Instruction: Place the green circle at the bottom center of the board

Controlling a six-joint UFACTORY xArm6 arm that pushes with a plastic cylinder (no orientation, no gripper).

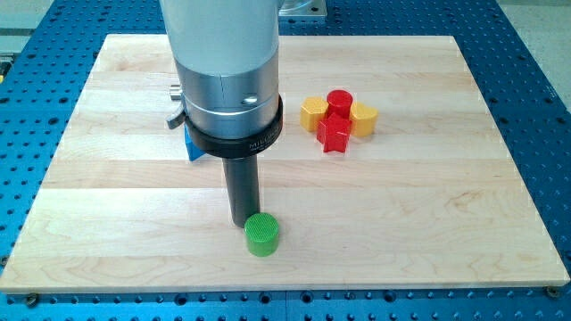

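The green circle (262, 234) is a short green cylinder standing on the wooden board (428, 205), near the view's bottom edge and a little left of the middle. My tip (244, 220) is the lower end of the dark rod. It rests on the board right against the green circle's upper left side. The arm's grey and white body rises above it at the view's top.
A cluster of blocks lies at the upper right: a red cylinder (339, 100), a red star-like block (335, 134), a yellow block (313, 113) and a yellow block (363, 117). A blue block (194, 145) is partly hidden behind the arm. A blue perforated table surrounds the board.
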